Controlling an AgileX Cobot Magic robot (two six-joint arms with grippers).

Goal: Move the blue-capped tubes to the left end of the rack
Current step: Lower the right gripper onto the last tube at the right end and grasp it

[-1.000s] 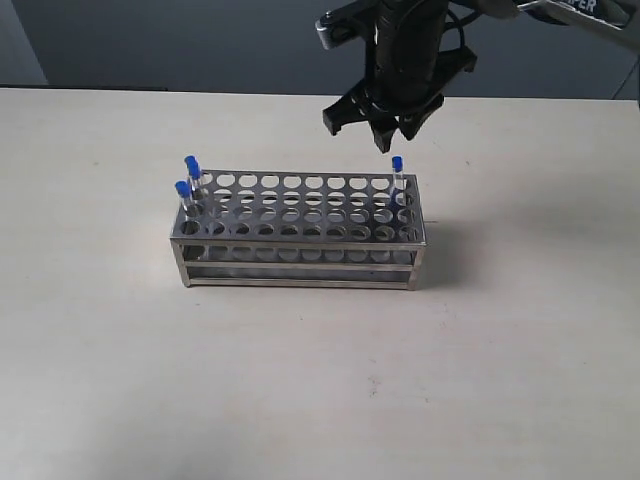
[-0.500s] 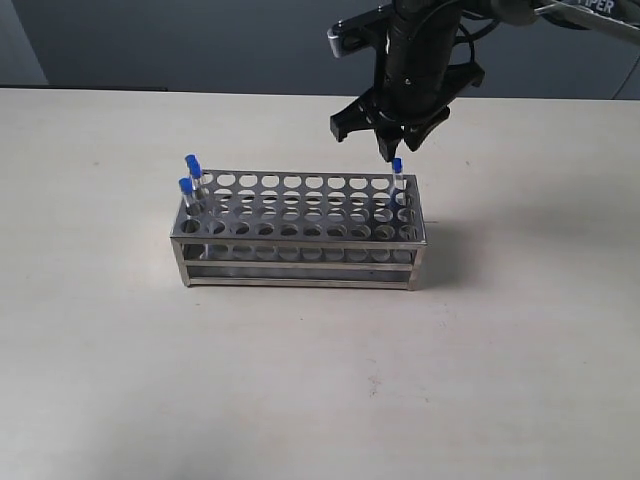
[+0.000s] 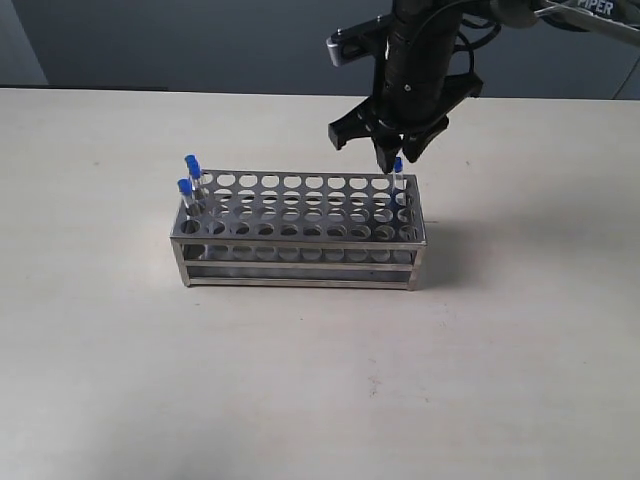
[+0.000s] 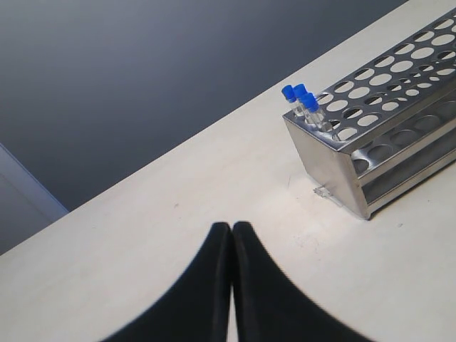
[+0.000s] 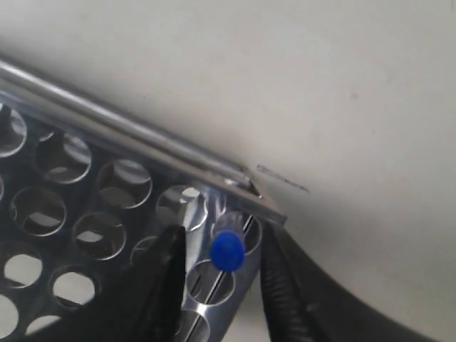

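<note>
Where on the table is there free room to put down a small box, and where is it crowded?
The pale table is bare in front of the shiny steel perforated rack, and beside both its short ends. Crowded: the rack's far right corner, where the right gripper straddles a blue-capped clear tube, and its left end, with more blue-capped tubes.

Rack [image 3: 300,235] on table [image 3: 100,380], long side parallel to table's back edge. Left-end tubes [image 3: 188,178] clustered in rack's left-end holes, one behind another. Lone tube [image 3: 399,185] in back-row hole at rack's right end. Right gripper [image 3: 397,160] directly above it, fingers flanking cap, apart from it. Left gripper [image 4: 232,226] over table, off rack's left end.
</note>
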